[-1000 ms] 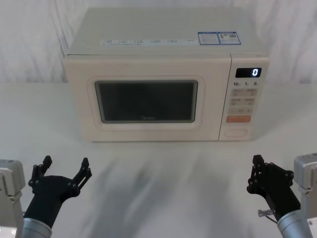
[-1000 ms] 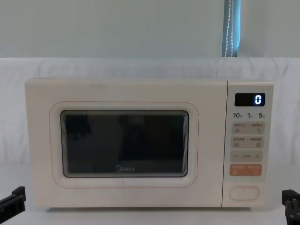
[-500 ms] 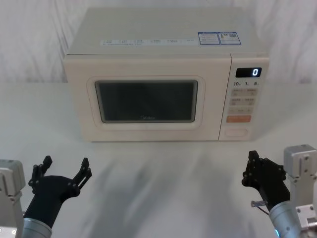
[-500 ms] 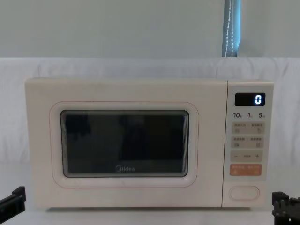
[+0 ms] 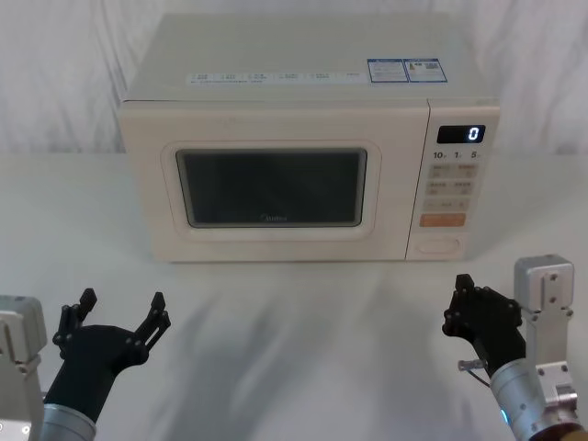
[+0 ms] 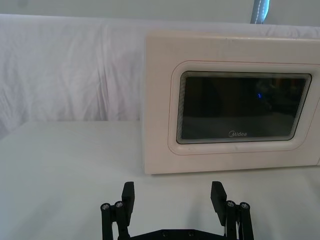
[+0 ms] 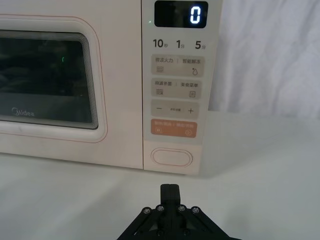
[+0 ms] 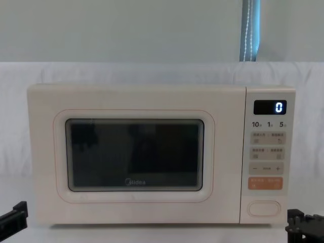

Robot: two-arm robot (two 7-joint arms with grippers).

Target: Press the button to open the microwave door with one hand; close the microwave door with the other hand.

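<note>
The microwave (image 5: 308, 138) sits square on the white-draped desk (image 5: 294, 322), its door (image 5: 271, 184) flush and shut, the display reading 0. The open button (image 7: 172, 157), a wide blank pill at the foot of the key panel, lies directly below the orange key (image 7: 173, 129) and nothing touches it. The right gripper (image 5: 457, 299) hovers low over the desk in front of that panel, near but clearly apart from it; in the right wrist view its fingers (image 7: 169, 191) are pressed together into one narrow tip, holding nothing, roughly in line with the button. The left gripper (image 5: 119, 308) rests well back at the near left, fingers spread wide and empty. The opening press looks not yet begun. The likeliest slip, I judge, is height: a tip arriving a little high would strike the orange key and start a cycle rather than release the door. A push off-centre might skid along the rounded button edge, and a hard shove could slide the oven back on the cloth.
</note>
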